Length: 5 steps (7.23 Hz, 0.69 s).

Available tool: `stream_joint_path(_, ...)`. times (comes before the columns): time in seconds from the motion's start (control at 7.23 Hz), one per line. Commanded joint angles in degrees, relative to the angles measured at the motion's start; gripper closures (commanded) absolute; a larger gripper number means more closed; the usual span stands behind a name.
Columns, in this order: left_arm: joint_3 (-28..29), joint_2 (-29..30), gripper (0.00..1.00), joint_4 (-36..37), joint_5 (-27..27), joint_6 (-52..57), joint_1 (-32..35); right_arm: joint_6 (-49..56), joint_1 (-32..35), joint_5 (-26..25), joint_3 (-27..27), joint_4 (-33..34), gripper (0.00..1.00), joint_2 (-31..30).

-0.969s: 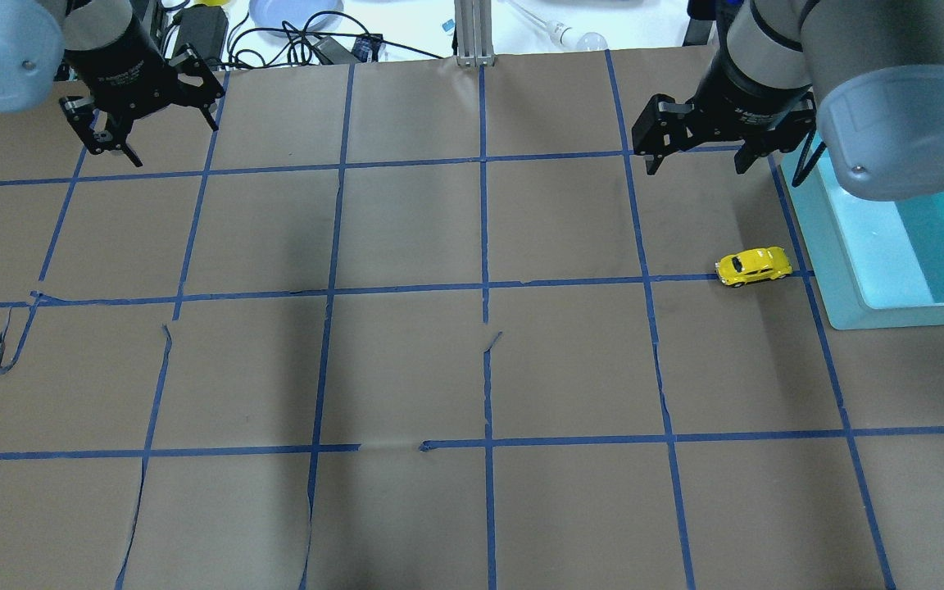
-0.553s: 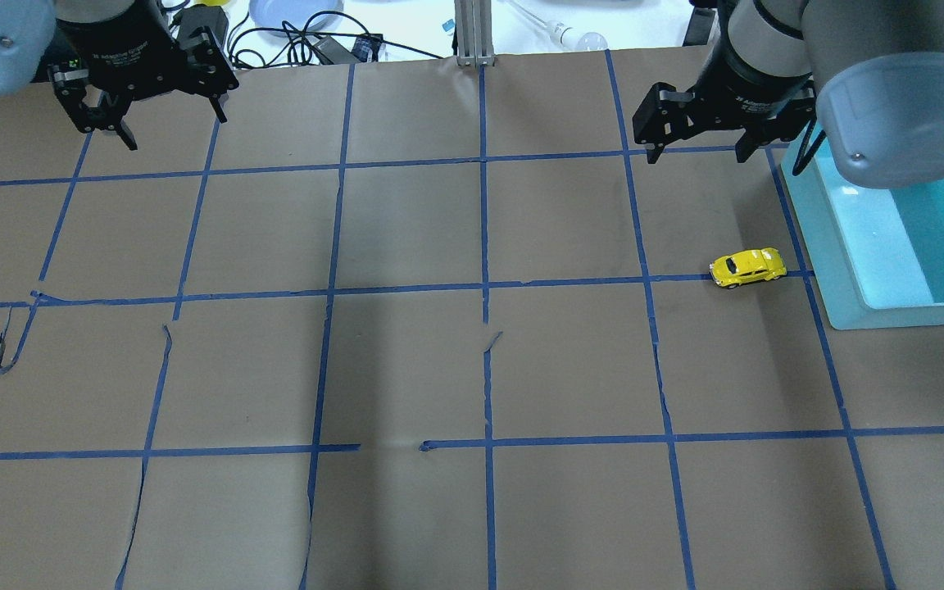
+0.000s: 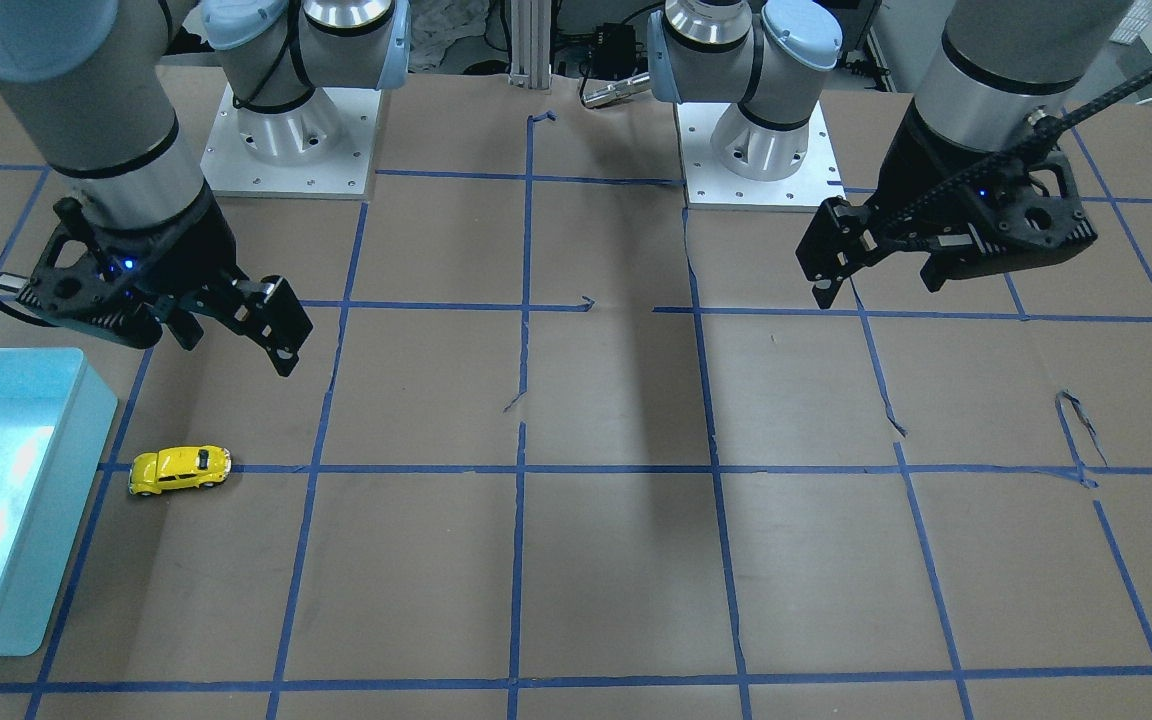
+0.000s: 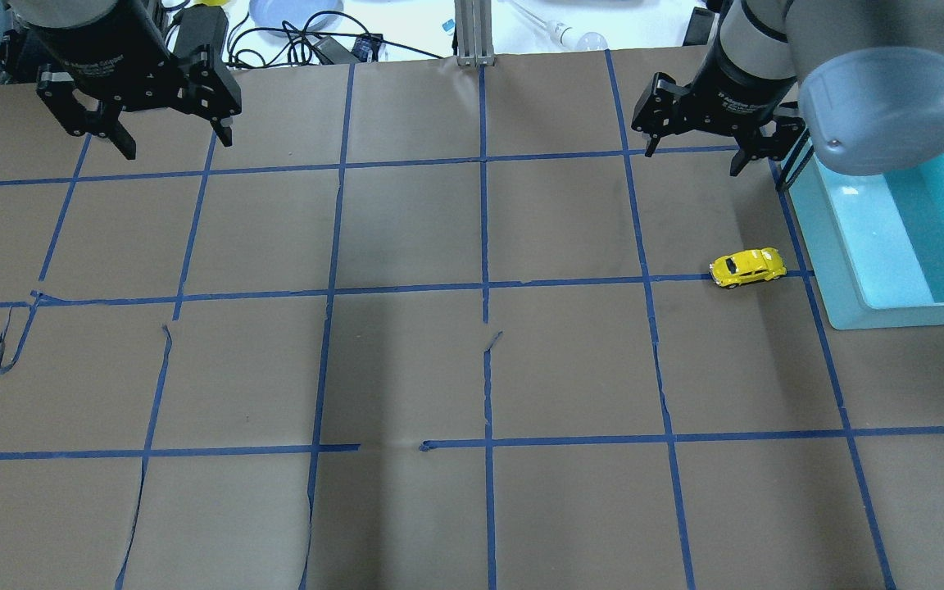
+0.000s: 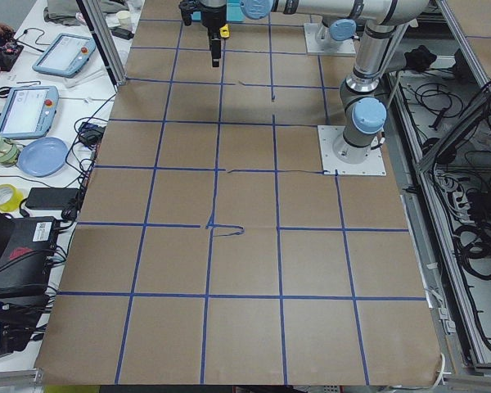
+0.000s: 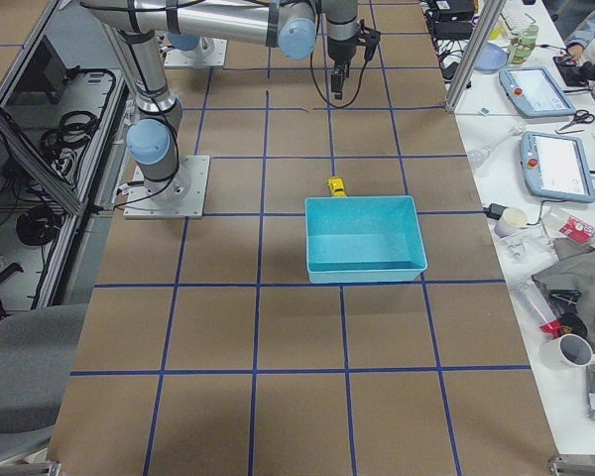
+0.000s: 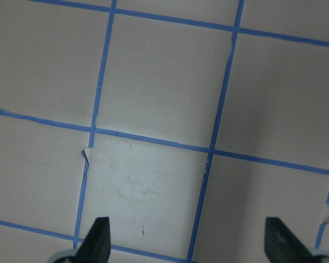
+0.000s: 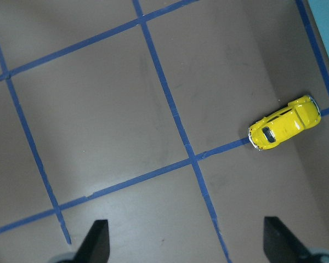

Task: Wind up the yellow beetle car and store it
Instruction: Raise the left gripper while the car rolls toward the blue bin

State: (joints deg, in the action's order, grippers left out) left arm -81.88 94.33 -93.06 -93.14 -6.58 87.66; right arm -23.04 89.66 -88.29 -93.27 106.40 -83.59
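Note:
The yellow beetle car (image 4: 747, 268) (image 3: 180, 469) stands on its wheels on the brown paper, on a blue tape line just left of the teal bin (image 4: 841, 279) (image 3: 46, 500). It touches neither the bin nor a gripper. My right gripper (image 4: 693, 160) (image 3: 236, 350) hangs open and empty above the table, on the far side of the car. The right wrist view shows the car (image 8: 285, 123) well ahead of the spread fingertips (image 8: 96, 241). My left gripper (image 4: 177, 146) (image 3: 878, 292) is open and empty over the far left squares. Its wrist view shows only paper and tape.
The bin holds nothing that I can see. Beyond the table's far edge lie cables (image 4: 300, 37), a blue plate (image 4: 292, 12) and a light bulb (image 4: 583, 37). Both arm bases (image 3: 291, 140) (image 3: 761, 150) stand on the robot's side. Some tape strips (image 4: 5, 344) are torn and lifted.
The left gripper has risen and drawn back toward the arm bases, and it has turned. The car rolled slightly left, away from the bin, then stopped.

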Motion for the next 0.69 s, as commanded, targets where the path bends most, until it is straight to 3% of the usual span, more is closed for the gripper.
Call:
stream_joint_path(0.0, -2.9, -0.7, 0.00, -0.1, 1.6, 0.5, 0.2, -15.6, -0.6, 0.3, -0.7, 4.6, 0.00, 4.5)
stream_joint_path(0.14, -3.1, -0.6, 0.00, 0.2, 2.0, 0.5, 0.1, -23.6, -2.4, 0.0, -0.9, 11.7, 0.00, 6.2)
stream_joint_path(0.28, -3.5, -1.1, 0.00, 0.2, 2.7, 1.1, 0.2, -31.5, -3.8, 0.0, -1.6, 14.3, 0.00, 7.3)
stream_joint_path(0.55, -4.3, -1.7, 0.00, -0.4, 2.8, 1.7, 0.3, -47.5, -5.2, -0.2, -3.8, 13.9, 0.00, 9.1)
